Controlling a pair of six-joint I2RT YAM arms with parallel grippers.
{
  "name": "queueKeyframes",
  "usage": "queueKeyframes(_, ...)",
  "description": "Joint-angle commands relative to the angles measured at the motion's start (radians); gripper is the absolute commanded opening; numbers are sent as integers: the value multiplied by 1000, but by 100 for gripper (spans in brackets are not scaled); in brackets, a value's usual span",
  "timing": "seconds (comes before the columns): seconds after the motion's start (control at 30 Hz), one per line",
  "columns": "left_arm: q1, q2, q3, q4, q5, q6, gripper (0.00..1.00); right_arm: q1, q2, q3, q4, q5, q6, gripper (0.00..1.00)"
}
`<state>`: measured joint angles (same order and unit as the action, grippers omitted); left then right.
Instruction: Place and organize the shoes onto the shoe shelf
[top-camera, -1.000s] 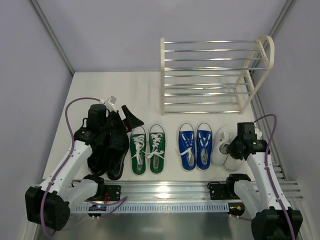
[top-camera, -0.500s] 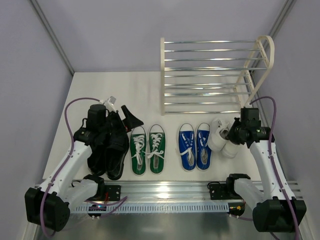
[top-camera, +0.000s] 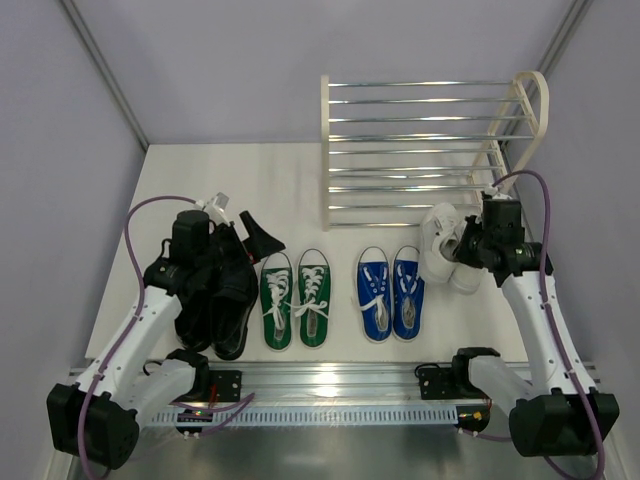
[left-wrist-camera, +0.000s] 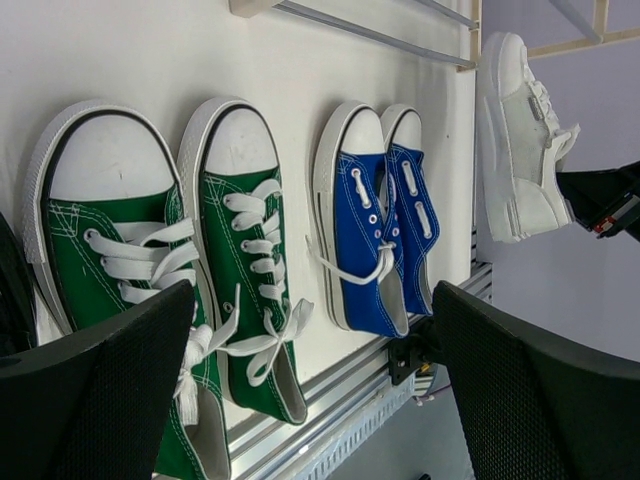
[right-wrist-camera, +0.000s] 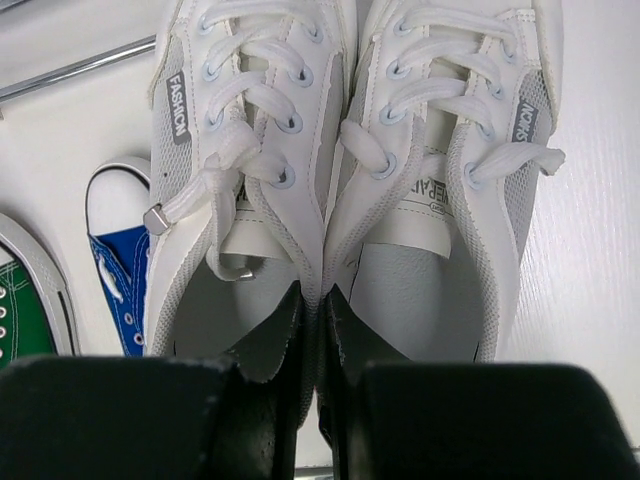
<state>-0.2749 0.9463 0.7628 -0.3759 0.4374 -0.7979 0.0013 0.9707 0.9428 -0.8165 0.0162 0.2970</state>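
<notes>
Near row, short of shoe shelf, toes toward it: black shoes ×2, green sneakers ×2, blue sneakers ×2 | left gripper spread wide over black shoes | right gripper pinching white sneakers ×2 by inner collars, just before shelf's right front edge | bare table left of shelf

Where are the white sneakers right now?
Top view, right side: the white sneakers are pinched together in the right pincer, beside the blue sneakers, just before the shoe shelf.
</notes>
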Motion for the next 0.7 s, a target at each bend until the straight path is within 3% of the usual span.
queueKeyframes(0.0,-3,-9,24,19,-6,19,100,45,2,53,203,2,-79,4)
queueKeyframes(0.13,-4,-15,23,35,-8,14,100,101,88,19,299,62,-119,4)
queueKeyframes(0.23,-4,-26,24,37,-19,20,100,144,111,-34,481,123,-150,4)
queueKeyframes(0.53,-3,-55,24,37,-46,35,100,152,134,-113,804,195,-288,4)
queueKeyframes(0.67,-3,-55,18,42,-45,32,100,152,218,-75,872,223,-292,4)
